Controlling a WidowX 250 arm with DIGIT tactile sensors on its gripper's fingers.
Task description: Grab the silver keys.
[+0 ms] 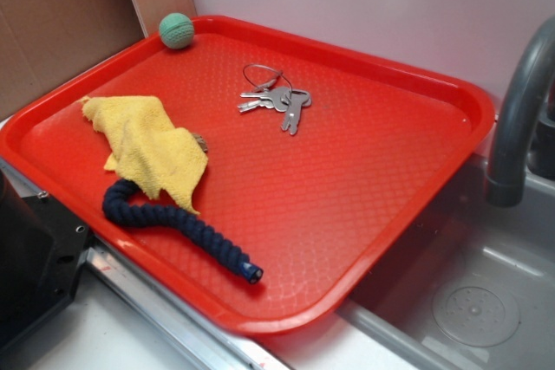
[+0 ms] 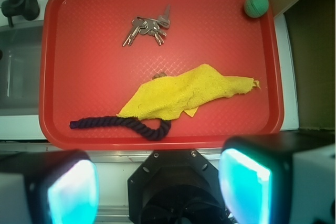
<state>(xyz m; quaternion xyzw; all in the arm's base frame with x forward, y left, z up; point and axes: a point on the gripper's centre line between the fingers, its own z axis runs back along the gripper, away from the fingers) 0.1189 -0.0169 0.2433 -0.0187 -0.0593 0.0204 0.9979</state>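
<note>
The gripper (image 2: 157, 187) hangs wide apart, holding nothing, short of the red tray (image 2: 50, 66). The keys (image 2: 147, 29) lie far ahead, beyond the yellow cloth (image 2: 189, 95).

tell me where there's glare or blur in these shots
Exterior: soft glare on the tray right of the keys, all fairly sharp. Wrist: keys and tray in focus, the gripper fingers close up, blurred, glowing cyan.

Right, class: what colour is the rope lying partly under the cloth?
Dark navy blue. The rope shows best in the exterior view, one end tucked under the cloth.
</note>
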